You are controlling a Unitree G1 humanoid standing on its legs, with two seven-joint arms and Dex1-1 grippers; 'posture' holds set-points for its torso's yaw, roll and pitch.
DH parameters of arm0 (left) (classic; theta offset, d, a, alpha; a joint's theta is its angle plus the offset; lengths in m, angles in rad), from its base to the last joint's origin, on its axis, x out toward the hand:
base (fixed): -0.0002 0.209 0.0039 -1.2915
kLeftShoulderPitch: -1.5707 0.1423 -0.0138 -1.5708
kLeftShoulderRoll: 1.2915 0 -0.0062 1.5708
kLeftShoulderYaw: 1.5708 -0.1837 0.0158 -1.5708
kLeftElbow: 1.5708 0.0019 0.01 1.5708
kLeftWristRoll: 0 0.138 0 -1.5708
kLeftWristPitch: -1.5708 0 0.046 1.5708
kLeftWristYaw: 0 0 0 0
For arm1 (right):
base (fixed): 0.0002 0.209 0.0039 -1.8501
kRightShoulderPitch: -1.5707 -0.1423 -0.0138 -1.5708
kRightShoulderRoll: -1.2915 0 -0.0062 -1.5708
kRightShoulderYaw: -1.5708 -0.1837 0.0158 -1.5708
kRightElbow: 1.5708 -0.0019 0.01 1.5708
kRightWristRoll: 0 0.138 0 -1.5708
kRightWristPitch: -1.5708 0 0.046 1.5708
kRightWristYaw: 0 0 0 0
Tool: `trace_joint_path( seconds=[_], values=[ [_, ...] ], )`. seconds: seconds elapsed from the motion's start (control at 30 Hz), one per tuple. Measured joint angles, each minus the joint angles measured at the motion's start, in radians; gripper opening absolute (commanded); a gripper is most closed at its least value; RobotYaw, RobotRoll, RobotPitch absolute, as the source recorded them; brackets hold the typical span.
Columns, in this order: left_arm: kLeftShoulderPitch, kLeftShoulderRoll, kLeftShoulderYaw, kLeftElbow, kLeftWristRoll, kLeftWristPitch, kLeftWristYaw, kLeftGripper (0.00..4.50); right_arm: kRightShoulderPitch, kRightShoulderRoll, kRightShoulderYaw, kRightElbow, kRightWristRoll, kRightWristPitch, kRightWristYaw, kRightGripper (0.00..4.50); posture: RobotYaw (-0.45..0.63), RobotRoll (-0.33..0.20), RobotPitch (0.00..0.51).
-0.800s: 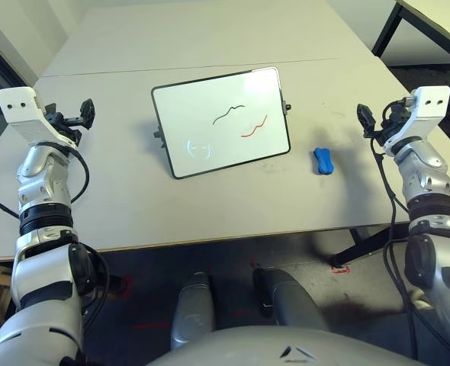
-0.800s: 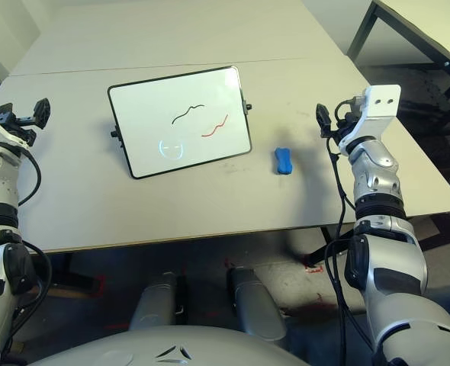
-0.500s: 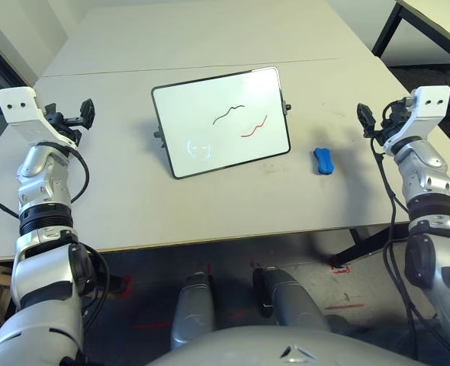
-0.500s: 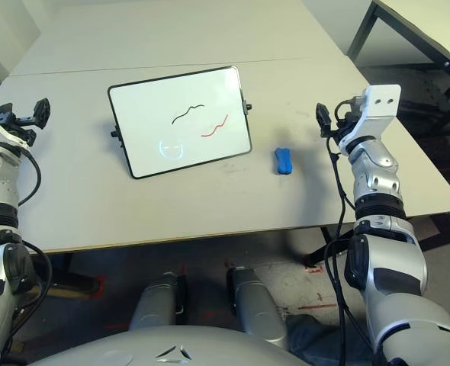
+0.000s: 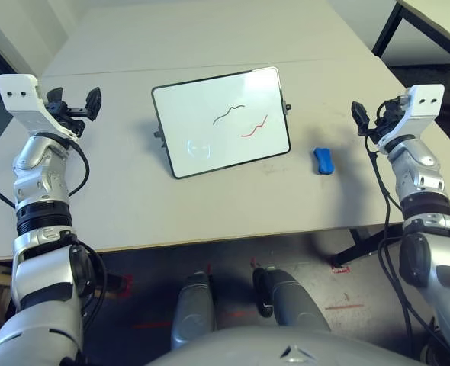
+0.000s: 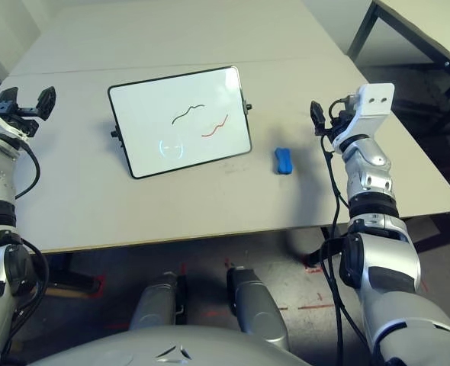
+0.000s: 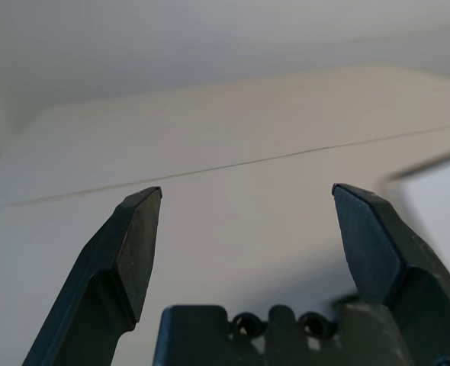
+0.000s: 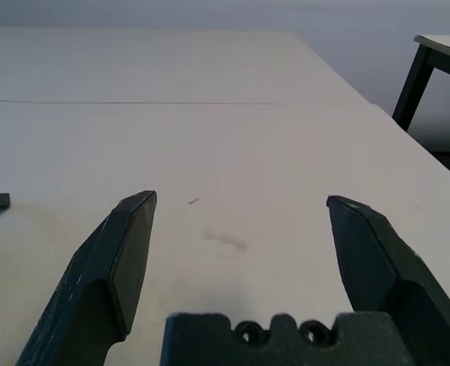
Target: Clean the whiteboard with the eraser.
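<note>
Nearest the robot, the blue eraser (image 5: 323, 161) lies on the surface (image 5: 233, 210), just beside the whiteboard (image 5: 223, 122) on its right, and nobody has hold of it! Out at the sides, the right gripper (image 8: 242, 200) has its jaws spread wide around nothing, and the left gripper (image 7: 247, 189) matches it, wide and unloaded. Further in, the board carries a black squiggle (image 5: 228, 113) and a red one (image 5: 255, 126) (both look whole to me), so no wiping to show: picking up the eraser and rubbing out both marks are all left to do.
</note>
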Motion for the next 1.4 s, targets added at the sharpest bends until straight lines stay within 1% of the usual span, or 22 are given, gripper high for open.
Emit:
trace_joint_path(
  seconds=[0.07,0.23,0.37,0.5,0.63,0.73,0.77,0.93,1.07,1.13,1.23,1.3,1.4],
  values=[
    [0.068,-0.002,-0.015,-0.148,-0.064,0.079,-0.043,4.50,0.003,-0.002,0.001,-0.016,0.000,0.001,0.000,4.48,-0.07,0.000,0.127],
    [0.174,0.013,-0.017,-0.398,-0.157,0.206,-0.092,4.50,0.021,-0.008,0.003,-0.049,0.000,0.025,-0.002,4.48,-0.07,0.000,0.137],
    [0.229,0.021,-0.040,-0.509,-0.175,0.247,-0.112,4.50,0.040,-0.011,0.017,-0.109,-0.006,0.078,-0.005,4.48,-0.08,0.000,0.140],
    [0.299,0.053,-0.097,-0.567,-0.149,0.255,-0.146,4.50,0.057,-0.017,0.021,-0.205,-0.007,0.191,-0.016,4.48,-0.09,0.000,0.143],
    [0.315,0.056,-0.141,-0.582,-0.113,0.249,-0.161,4.50,0.075,-0.039,0.029,-0.347,-0.006,0.417,-0.042,4.48,-0.10,0.000,0.143],
    [0.316,0.056,-0.169,-0.582,-0.083,0.229,-0.172,4.50,0.075,-0.067,0.053,-0.484,0.010,0.647,-0.048,4.48,-0.12,0.000,0.141],
    [0.316,0.056,-0.180,-0.582,-0.069,0.220,-0.176,4.50,0.069,-0.088,0.071,-0.534,0.012,0.757,-0.051,4.48,-0.12,0.000,0.141],
    [0.317,0.053,-0.215,-0.579,-0.031,0.187,-0.194,4.50,0.018,-0.177,0.147,-0.695,0.027,1.187,-0.043,4.48,-0.14,0.000,0.142],
    [0.317,0.045,-0.232,-0.577,-0.017,0.174,-0.198,4.50,-0.018,-0.215,0.182,-0.800,0.074,1.465,-0.015,4.48,-0.14,0.000,0.143],
    [0.317,0.037,-0.243,-0.573,-0.013,0.166,-0.199,4.50,-0.031,-0.216,0.190,-0.847,0.097,1.572,-0.009,4.48,-0.14,0.000,0.145],
    [0.318,0.027,-0.251,-0.566,-0.004,0.159,-0.199,4.50,-0.046,-0.215,0.196,-0.900,0.113,1.676,-0.010,4.48,-0.14,0.000,0.148],
    [0.325,0.020,-0.252,-0.558,0.002,0.152,-0.199,4.50,-0.046,-0.196,0.190,-0.928,0.121,1.711,-0.022,4.48,-0.14,0.000,0.149],
    [0.330,0.011,-0.261,-0.551,0.006,0.151,-0.198,4.50,-0.015,-0.138,0.177,-0.955,0.131,1.720,-0.053,4.48,-0.14,0.000,0.151]
  ],
)
